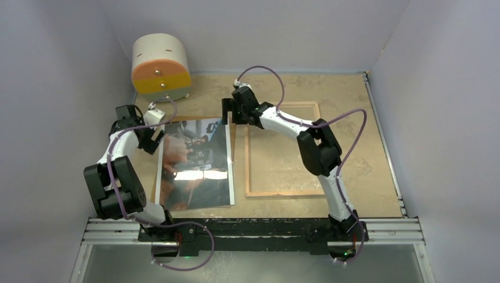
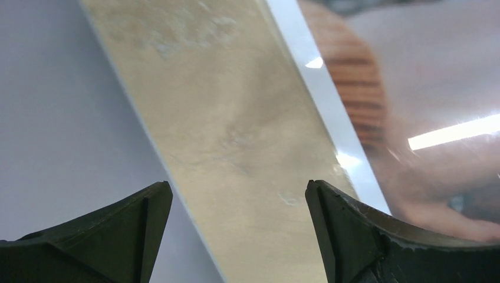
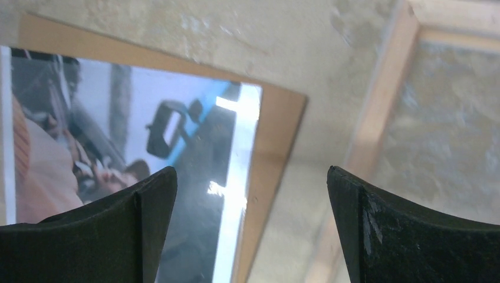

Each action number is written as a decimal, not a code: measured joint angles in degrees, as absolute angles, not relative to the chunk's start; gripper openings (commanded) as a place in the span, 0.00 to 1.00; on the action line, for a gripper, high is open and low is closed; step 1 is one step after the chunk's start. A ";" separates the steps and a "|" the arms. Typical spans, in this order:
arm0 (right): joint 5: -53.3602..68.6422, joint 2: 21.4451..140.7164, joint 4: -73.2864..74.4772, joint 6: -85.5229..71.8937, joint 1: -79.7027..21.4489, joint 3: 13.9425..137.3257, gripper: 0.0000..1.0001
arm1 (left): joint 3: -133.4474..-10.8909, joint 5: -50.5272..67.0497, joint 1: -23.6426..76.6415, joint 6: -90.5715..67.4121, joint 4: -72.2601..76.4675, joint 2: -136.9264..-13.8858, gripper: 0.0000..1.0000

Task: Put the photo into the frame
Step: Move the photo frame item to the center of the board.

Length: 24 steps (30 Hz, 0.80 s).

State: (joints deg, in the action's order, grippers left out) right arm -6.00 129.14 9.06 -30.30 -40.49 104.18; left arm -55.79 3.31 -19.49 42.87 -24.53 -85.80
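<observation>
L arm (image 1: 115,183) sits folded at lower left of the top view, elbow low nr its base, forearm running up to a wrist bent inward. L gripper (image 1: 158,137) points down-right, jaws wide apart w/ nothing btwn them. R arm (image 1: 318,150) stretches from lower right diag. up to top centre, elbow raised midway; R gripper (image 1: 227,118) faces left, jaws also spread wide, empty.

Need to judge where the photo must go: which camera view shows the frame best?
Top external: nearly the whole frame lies flat right of the photo, the right arm crossing part of it. Right wrist shows just one corner of the frame; left wrist shows none of it.
</observation>
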 measured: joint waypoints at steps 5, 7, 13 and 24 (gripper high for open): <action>-4.89 123.15 9.61 -32.64 -40.53 93.86 0.99 | -48.90 3.27 -19.44 43.99 -24.58 -85.54 0.90; -3.36 120.75 9.28 -34.09 -40.82 88.82 0.99 | -46.94 3.09 -19.44 44.29 -24.86 -85.54 0.90; -0.80 115.02 6.92 -37.56 -43.75 79.09 0.96 | -46.48 2.92 -19.44 44.69 -24.47 -85.45 0.89; -12.64 109.19 14.50 -36.86 -50.13 82.87 0.90 | -45.41 4.23 -19.44 44.69 -24.03 -84.29 0.88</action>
State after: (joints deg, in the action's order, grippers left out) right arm -12.64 109.19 14.50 -36.86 -50.13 82.87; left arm -45.41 4.23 -19.44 44.69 -24.03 -84.29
